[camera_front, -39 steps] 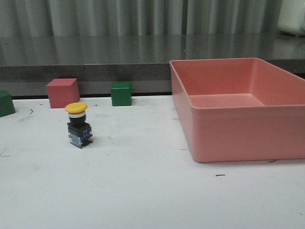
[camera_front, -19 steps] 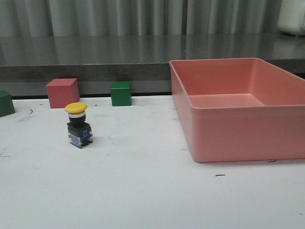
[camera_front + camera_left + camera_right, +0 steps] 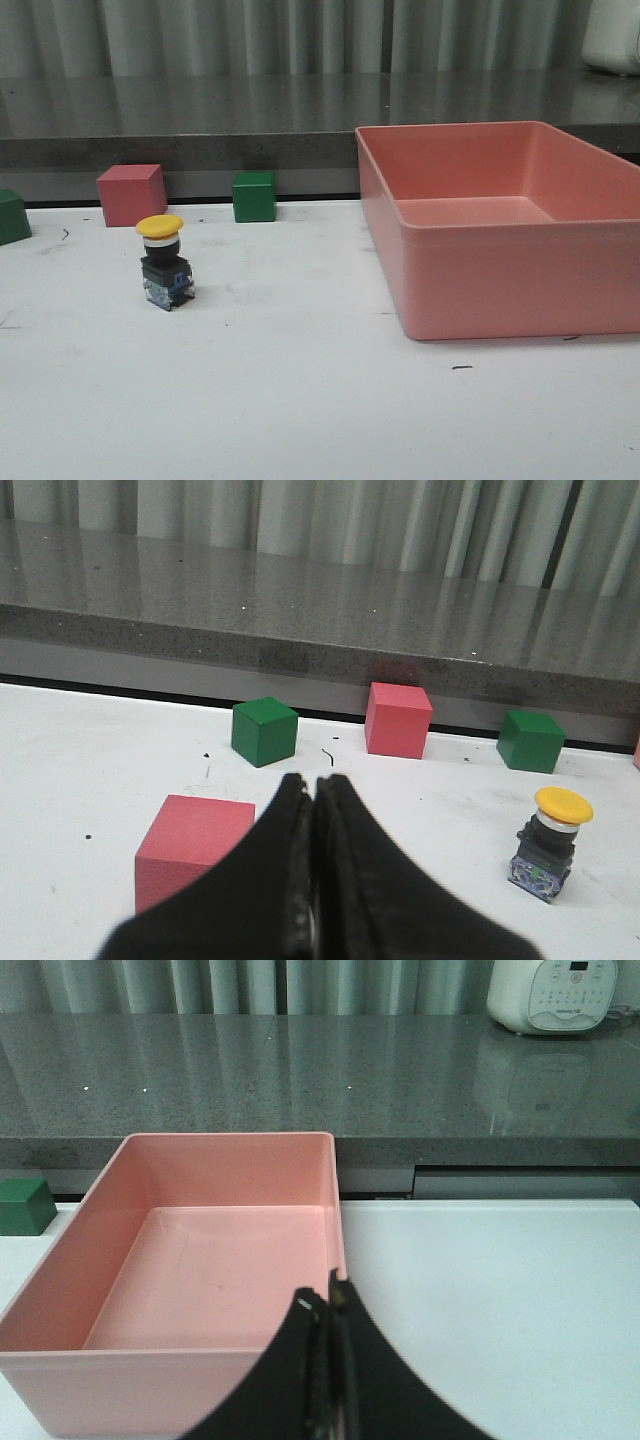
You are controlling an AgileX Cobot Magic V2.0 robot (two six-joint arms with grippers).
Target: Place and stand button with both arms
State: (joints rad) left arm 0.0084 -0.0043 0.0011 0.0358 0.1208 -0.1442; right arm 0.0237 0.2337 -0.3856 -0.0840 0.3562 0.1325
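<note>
The button (image 3: pixel 165 262) stands upright on the white table, yellow cap on top, black body and clear base below. The left wrist view shows the button (image 3: pixel 548 844) too, off to one side of my left gripper (image 3: pixel 313 783). That gripper is shut with nothing between its fingers and sits well short of the button. My right gripper (image 3: pixel 326 1298) is shut and empty too, held in front of the pink bin (image 3: pixel 60 1290). Neither arm shows in the front view.
A large pink bin (image 3: pixel 400 270) fills the right side of the table. A pink cube (image 3: pixel 131 194) and two green cubes (image 3: pixel 254 196) (image 3: pixel 12 216) line the back edge. Another pink cube (image 3: pixel 190 842) lies close beside my left gripper. A white appliance (image 3: pixel 555 995) stands on the grey counter.
</note>
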